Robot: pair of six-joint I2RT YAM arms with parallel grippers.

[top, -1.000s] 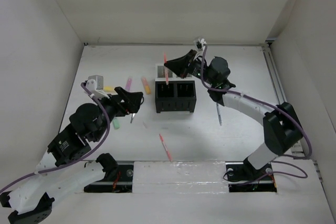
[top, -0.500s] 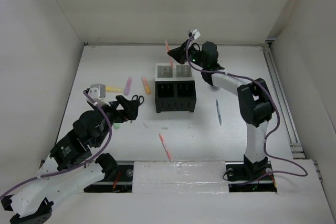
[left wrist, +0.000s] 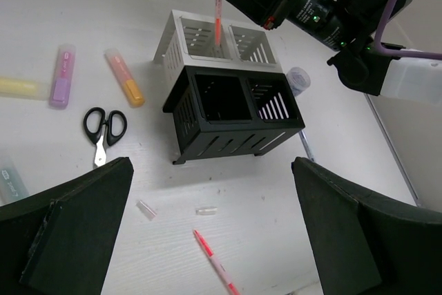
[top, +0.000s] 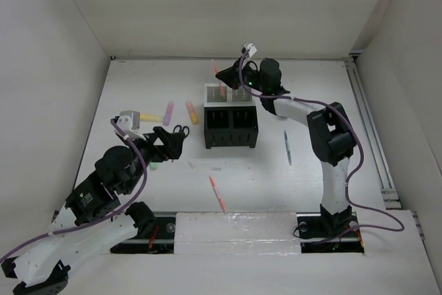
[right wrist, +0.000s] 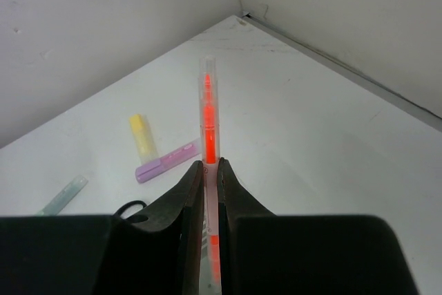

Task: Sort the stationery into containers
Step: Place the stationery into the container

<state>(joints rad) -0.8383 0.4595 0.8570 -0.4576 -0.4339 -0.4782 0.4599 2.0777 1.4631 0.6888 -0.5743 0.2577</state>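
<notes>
Stationery lies scattered ahead of my left claw [left wrist: 210, 167], which hangs wide open over the table with nothing between its fingers [left wrist: 72, 229]. Nearest to it, just below and between the fingers, a red pen [left wrist: 214, 266] lies on the table, with two small clear caps [left wrist: 146, 210] a little beyond. By the left finger's outer side I see a green highlighter [left wrist: 10, 179] at the edge of the wrist view.

Further ahead and to that claw's left are the scissors [left wrist: 103, 128], lying flat with the handles pointing away. Beyond them are an orange highlighter [left wrist: 124, 77], a pink one [left wrist: 61, 75] and a yellow one [left wrist: 21, 88], near one another in a loose row.

Straight ahead of the left claw stands the organiser: two black compartments [left wrist: 235, 112] on the near side, two white ones [left wrist: 207, 36] joined behind them. A round grey item [left wrist: 298, 77] sits on the table just to the block's right. A blue-grey pen [top: 287, 147] lies well to the right of the block.

Farthest out, my right claw [right wrist: 207, 170] is pinched narrow on a second red pen [right wrist: 206, 112], held upright. The claw hovers above the white compartments, and the pen's lower end reaches down to the mouth of the left white one. I cannot tell whether the tip is inside it.
</notes>
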